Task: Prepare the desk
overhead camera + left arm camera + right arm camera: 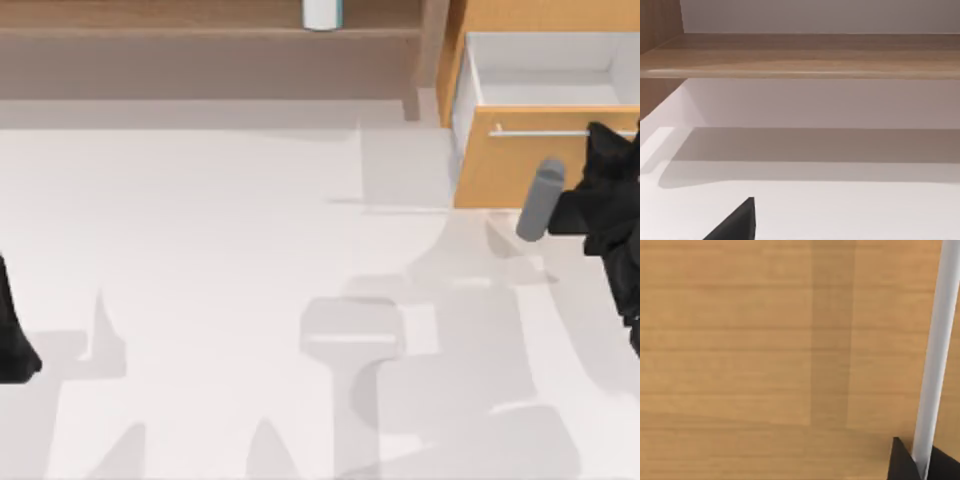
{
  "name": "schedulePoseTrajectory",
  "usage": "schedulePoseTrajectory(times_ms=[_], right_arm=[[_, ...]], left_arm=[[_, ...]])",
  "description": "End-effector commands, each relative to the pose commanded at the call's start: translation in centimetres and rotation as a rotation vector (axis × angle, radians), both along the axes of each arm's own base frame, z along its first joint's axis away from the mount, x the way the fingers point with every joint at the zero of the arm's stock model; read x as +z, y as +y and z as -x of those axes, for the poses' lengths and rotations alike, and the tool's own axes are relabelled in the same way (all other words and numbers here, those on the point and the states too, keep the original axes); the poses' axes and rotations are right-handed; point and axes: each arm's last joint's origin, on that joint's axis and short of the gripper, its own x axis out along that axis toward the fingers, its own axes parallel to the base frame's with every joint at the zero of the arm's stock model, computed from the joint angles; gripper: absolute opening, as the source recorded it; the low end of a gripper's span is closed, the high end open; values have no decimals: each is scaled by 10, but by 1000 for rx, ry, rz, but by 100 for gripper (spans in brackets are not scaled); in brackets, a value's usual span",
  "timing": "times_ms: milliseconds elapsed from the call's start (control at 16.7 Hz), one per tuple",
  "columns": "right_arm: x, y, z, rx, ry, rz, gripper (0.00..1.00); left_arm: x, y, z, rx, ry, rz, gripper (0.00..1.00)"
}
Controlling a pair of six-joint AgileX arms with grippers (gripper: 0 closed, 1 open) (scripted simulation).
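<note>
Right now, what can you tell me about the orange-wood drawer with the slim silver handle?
The orange-wood drawer sits at the desk's far right, pulled open, showing a pale, seemingly bare interior. Its flat wood-grain front carries a slim silver bar handle running horizontally. The right gripper is at the handle's right end, black fingers straddling the bar. A grey cylinder overlaps the front's lower edge; contact unclear.

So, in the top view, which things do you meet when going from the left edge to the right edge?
Left end effector at the left edge → white cylinder on the wooden shelf → open drawer → grey cylinder → right end effector by the drawer's silver handle.
</note>
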Motion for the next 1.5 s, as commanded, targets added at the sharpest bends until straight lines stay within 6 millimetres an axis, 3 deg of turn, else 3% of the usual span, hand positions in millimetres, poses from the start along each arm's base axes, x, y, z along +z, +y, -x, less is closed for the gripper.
schedulePoseTrajectory(times_ms=[240, 720, 1140, 1500], right_arm=[[1, 3, -7, 8, -4, -2, 0], [0, 1, -59, 3, 3, -2, 0], [1, 3, -64, 9, -1, -5, 0], [1, 3, -101, 9, -2, -5, 0]], left_arm=[[0, 0, 0, 0, 0, 0, 100], [0, 0, 0, 0, 0, 0, 100], [0, 0, 0, 0, 0, 0, 100], [0, 0, 0, 0, 0, 0, 100]])
